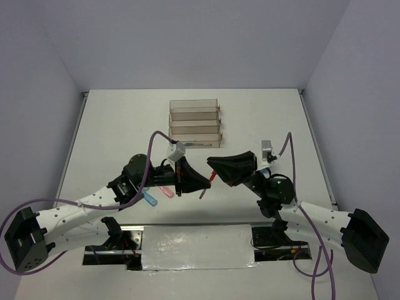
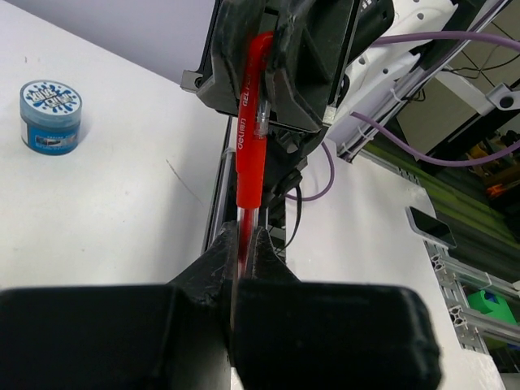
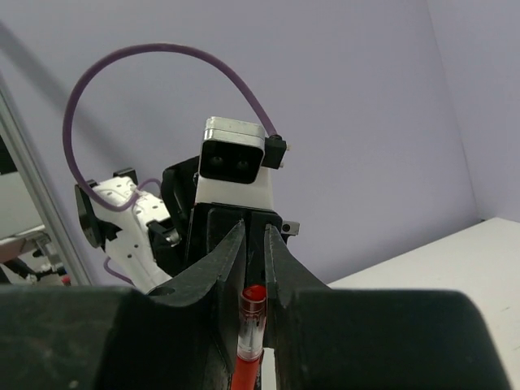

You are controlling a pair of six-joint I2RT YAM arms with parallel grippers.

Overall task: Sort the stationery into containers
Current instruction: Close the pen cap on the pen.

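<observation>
Pen: red pen (image 2: 250, 146) spans between the two grippers, one end in the right, its middle in the left.
Left gripper (image 2: 244, 237): fingers pinched almost together on the pen's middle.
Right gripper (image 3: 253, 234): fingers closed tight on one end of the pen; the two grippers face each other tip to tip.
Position: the pair meets near the front centre of the table (image 1: 112, 125), well short of the trays (image 1: 195, 122).
Trays: one smoky clear block at the far centre; about four narrow compartments, count uncertain.
Surface: plain white tabletop.
Room: pale lilac walls on three sides.
Counts: red pen 1; blue jar (image 2: 50, 116) 1; pink capsule (image 1: 165, 192) 1 and blue capsule (image 1: 150, 199) 1, lying under the left arm.
</observation>
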